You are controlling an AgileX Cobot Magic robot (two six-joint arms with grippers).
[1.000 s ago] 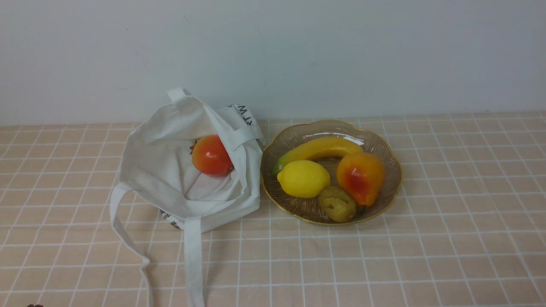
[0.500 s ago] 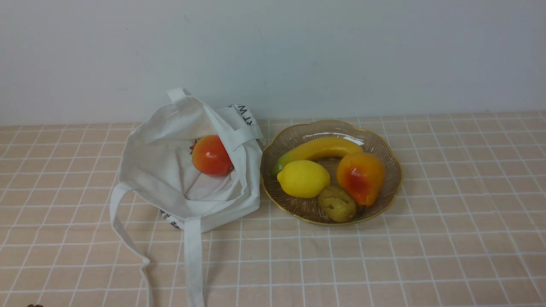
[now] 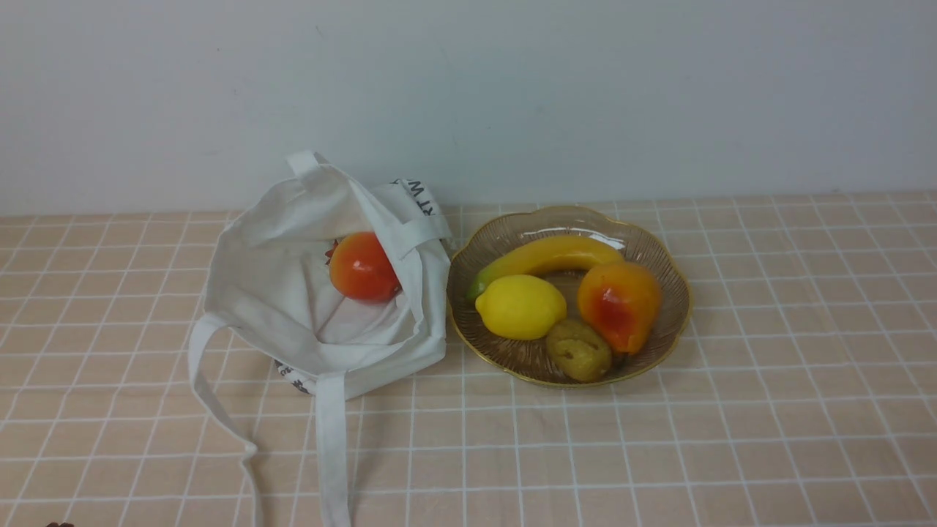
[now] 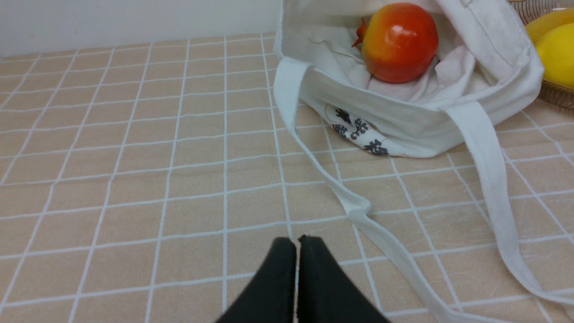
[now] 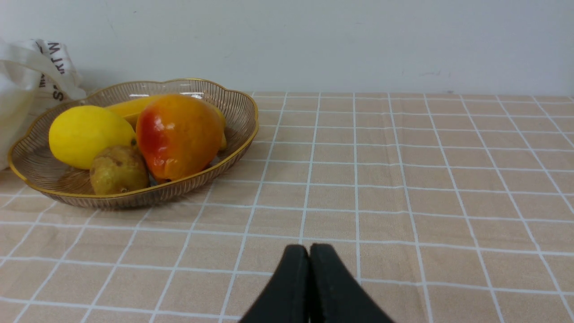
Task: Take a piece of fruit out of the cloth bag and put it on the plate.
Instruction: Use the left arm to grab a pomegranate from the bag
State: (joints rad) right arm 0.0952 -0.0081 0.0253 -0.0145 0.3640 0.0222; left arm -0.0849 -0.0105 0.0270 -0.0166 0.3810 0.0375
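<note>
The round red-orange piece of fruit [image 3: 363,267] lies inside the open white cloth bag [image 3: 278,293], left of the amber plate [image 3: 670,289]. In the left wrist view the fruit [image 4: 399,42] sits in the bag [image 4: 403,116], far ahead of my left gripper [image 4: 297,240], which is shut and empty over the cloth. In the right wrist view my right gripper [image 5: 309,249] is shut and empty, well short of the plate [image 5: 242,134]. Neither gripper shows in the front view.
The plate holds a banana [image 3: 545,256], a lemon [image 3: 521,307], an orange mango-like fruit [image 3: 618,306] and a small brownish potato [image 3: 579,350]. The bag's long straps [image 3: 331,446] trail toward the table's front edge. A wall stands behind the checked tablecloth [image 3: 768,380].
</note>
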